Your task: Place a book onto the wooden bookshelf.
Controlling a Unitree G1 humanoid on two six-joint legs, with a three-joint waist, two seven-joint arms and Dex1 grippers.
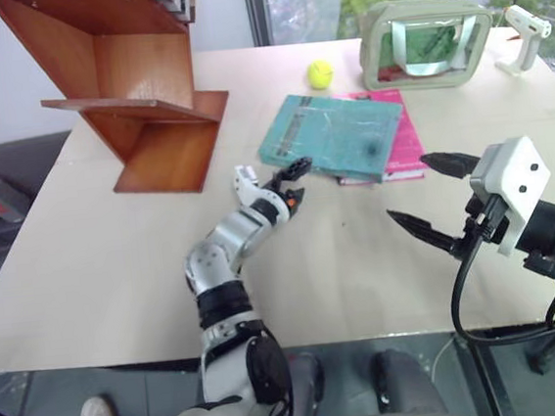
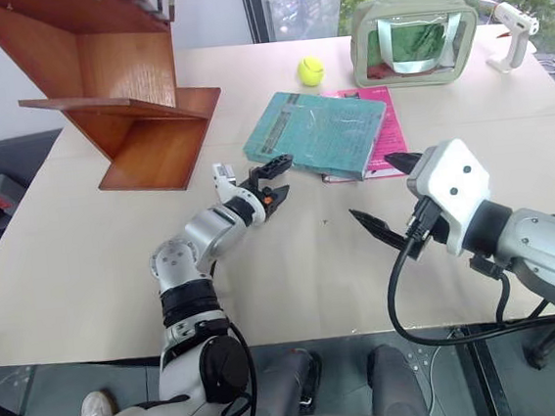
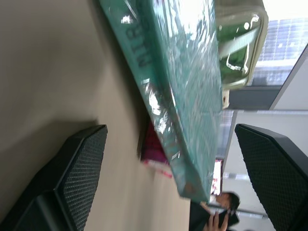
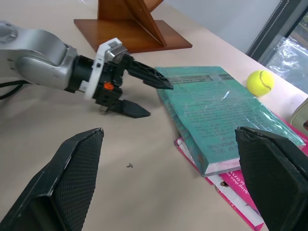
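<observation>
The teal-green book (image 1: 334, 136) lies flat on the table, resting on a thinner pink book (image 1: 407, 146). The wooden bookshelf (image 1: 138, 84) stands at the table's far left. My left gripper (image 1: 302, 181) is open and level, its fingertips just short of the book's near left corner, one finger above the other. In the left wrist view the book's edge (image 3: 178, 86) lies ahead between the fingers (image 3: 82, 168). My right gripper (image 1: 406, 187) hangs open above the table, near the book's right side, holding nothing. The right wrist view shows the left gripper (image 4: 144, 94) at the book (image 4: 216, 110).
A yellow tennis ball (image 1: 320, 73) lies behind the book. A beige case with a clear window (image 1: 426, 41) and a white hand tool (image 1: 527, 36) stand at the far right. Bare tabletop (image 1: 117, 273) stretches between the shelf and the near edge.
</observation>
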